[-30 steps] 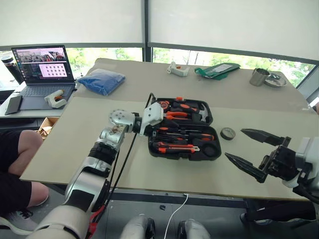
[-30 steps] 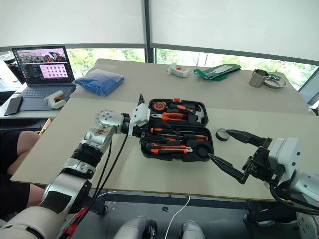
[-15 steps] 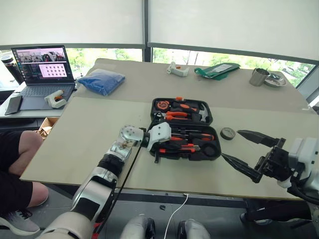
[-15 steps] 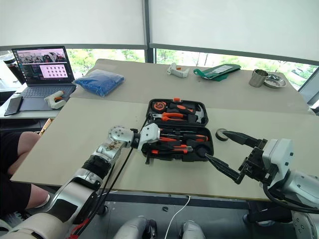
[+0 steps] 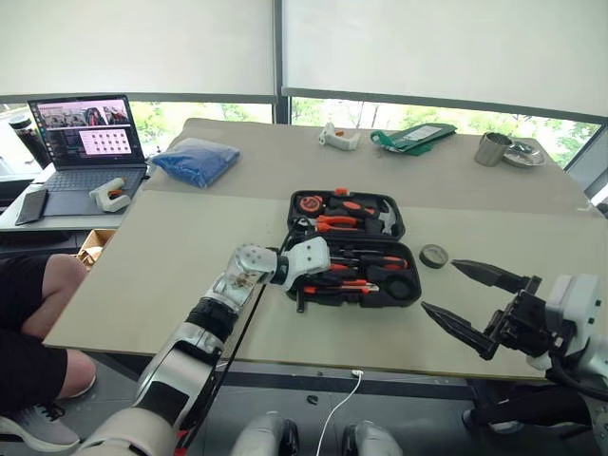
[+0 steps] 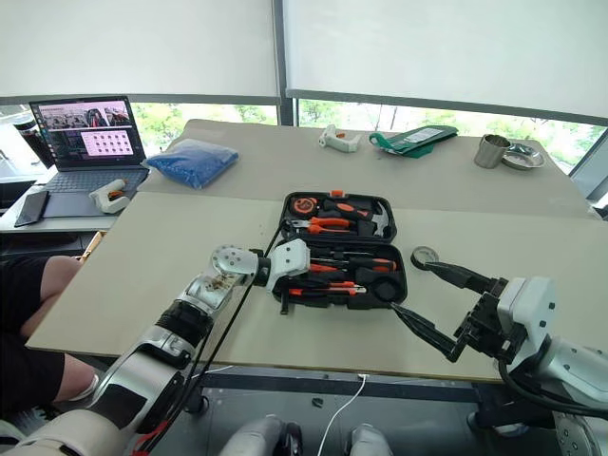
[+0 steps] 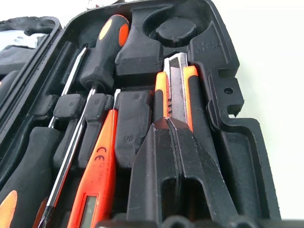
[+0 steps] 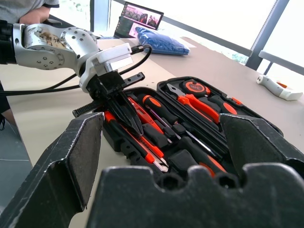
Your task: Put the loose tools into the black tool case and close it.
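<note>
Left gripper (image 7: 176, 124), jaws pressed together and empty, tips resting on the utility knife (image 7: 175, 85) seated in its recess along the near edge of the black tool case (image 5: 344, 245). The case lies open mid-desk (image 5: 171, 247), long axis running left to right, lid half on the far side; screwdrivers (image 5: 366, 256) and knife lie parallel to that axis. Tape roll (image 5: 434, 255) sits on the desk just right of the case, and the right gripper (image 5: 472, 302) hangs nearer, jaws spread wide, pointing left.
</note>
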Available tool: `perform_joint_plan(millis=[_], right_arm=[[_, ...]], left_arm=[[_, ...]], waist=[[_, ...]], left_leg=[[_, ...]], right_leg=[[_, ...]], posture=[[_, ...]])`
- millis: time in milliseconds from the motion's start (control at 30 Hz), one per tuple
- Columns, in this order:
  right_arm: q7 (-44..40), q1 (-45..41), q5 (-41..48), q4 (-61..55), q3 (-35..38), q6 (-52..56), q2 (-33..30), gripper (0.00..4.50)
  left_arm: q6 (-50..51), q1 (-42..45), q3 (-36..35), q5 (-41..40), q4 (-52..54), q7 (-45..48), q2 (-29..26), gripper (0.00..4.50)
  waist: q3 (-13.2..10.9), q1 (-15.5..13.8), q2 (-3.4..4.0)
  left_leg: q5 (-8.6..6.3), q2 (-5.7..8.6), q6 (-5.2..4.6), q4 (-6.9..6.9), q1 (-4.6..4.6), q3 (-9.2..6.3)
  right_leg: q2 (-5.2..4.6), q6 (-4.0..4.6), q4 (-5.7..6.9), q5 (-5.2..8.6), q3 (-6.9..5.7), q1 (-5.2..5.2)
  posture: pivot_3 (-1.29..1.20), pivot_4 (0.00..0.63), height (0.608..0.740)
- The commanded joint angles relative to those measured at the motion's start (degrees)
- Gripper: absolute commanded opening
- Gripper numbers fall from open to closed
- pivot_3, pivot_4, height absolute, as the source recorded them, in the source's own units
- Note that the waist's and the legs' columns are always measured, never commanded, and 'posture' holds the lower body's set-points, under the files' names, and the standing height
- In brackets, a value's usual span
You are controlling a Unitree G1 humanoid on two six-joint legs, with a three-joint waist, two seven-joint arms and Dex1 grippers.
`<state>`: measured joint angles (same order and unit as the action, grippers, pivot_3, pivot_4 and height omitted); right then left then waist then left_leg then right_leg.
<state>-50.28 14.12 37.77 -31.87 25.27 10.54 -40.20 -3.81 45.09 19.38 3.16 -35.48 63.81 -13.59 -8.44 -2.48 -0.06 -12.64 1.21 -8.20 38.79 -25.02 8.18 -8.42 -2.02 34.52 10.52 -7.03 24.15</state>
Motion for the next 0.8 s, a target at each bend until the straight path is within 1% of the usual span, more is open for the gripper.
perform_joint_plan(millis=[33,133,200,267,400,533,633,800], right_arm=[[-0.22,-0.29,0.33,-0.36,1.69,-1.02,0.08,4.50],[0.38,-0.39,0.27,-0.07,2.27,-1.17,0.55,4.50],[0.85,-0.18,0.51,0.10,3.29,-1.12,0.92,4.50],[0.64,0.57,0.79,0.11,4.18,-1.09,1.04,4.50],[-0.55,1.68,0.25,0.17,4.79,-0.97,0.52,4.50],[-0.71,1.32,-1.03,0.26,3.79,-0.78,-0.19,4.50],[-0.80,1.06,-0.84,0.29,3.20,-0.34,-0.26,4.50],[-0.76,0.92,-1.02,1.45,3.13,0.58,-0.94,4.50]], left_arm=[[-3.42,-2.59,0.41,0.29,-2.89,-0.79,0.65,0.02],[-6.60,-1.88,-2.78,-3.24,-2.60,-0.32,1.29,0.02],[-6.41,-1.23,-4.48,-6.17,-1.86,3.33,0.52,0.02],[-4.57,-0.79,-4.52,-7.04,-1.27,6.29,-0.80,0.02],[-1.94,-1.63,-2.26,-5.55,-0.53,8.53,-1.98,0.02],[1.64,-2.99,1.61,-0.87,-0.53,6.94,-2.54,0.02],[4.41,-3.47,5.31,1.07,1.26,10.54,-3.51,0.02],[6.20,-1.18,4.76,2.80,-2.23,4.37,-1.90,0.02]], waist=[[0.02,-0.04,0.04],[0.04,-0.05,0.07],[0.03,0.03,0.07],[0.01,0.14,0.07],[0.01,0.21,0.07],[0.04,0.35,0.11],[0.08,0.40,0.19],[0.17,0.06,0.33]], left_leg=[[0.00,0.00,0.00,0.00,0.00,0.00],[-0.01,0.01,-0.01,-0.01,0.00,0.01],[-0.01,0.01,-0.01,-0.03,-0.01,0.03],[0.00,0.00,-0.01,-0.03,-0.08,0.03],[0.18,0.00,0.30,-0.04,-0.10,0.03],[0.14,0.00,0.25,-0.06,-0.10,0.03],[-0.05,-0.01,-0.07,-0.08,-0.09,0.03],[-0.05,0.00,-0.04,-0.10,-0.09,0.02]], right_leg=[[0.00,0.00,0.00,0.00,0.00,0.00],[-0.01,0.07,-0.07,0.04,0.03,0.01],[0.00,0.07,-0.09,0.04,0.02,0.02],[0.01,0.05,-0.09,0.02,0.02,0.09],[0.03,-0.04,-0.10,-0.02,-0.02,0.11],[0.05,-0.06,-0.23,-0.03,-0.01,0.07],[0.07,-0.06,-0.31,-0.02,0.00,0.04],[0.06,-0.06,-0.37,-0.02,0.01,0.01]], posture=[[0.00,0.150,0.740],[0.00,0.150,0.740],[0.00,0.150,0.740],[0.00,0.150,0.740],[0.00,0.150,0.740],[0.00,0.150,0.740],[0.00,0.150,0.740],[0.00,0.150,0.740]])
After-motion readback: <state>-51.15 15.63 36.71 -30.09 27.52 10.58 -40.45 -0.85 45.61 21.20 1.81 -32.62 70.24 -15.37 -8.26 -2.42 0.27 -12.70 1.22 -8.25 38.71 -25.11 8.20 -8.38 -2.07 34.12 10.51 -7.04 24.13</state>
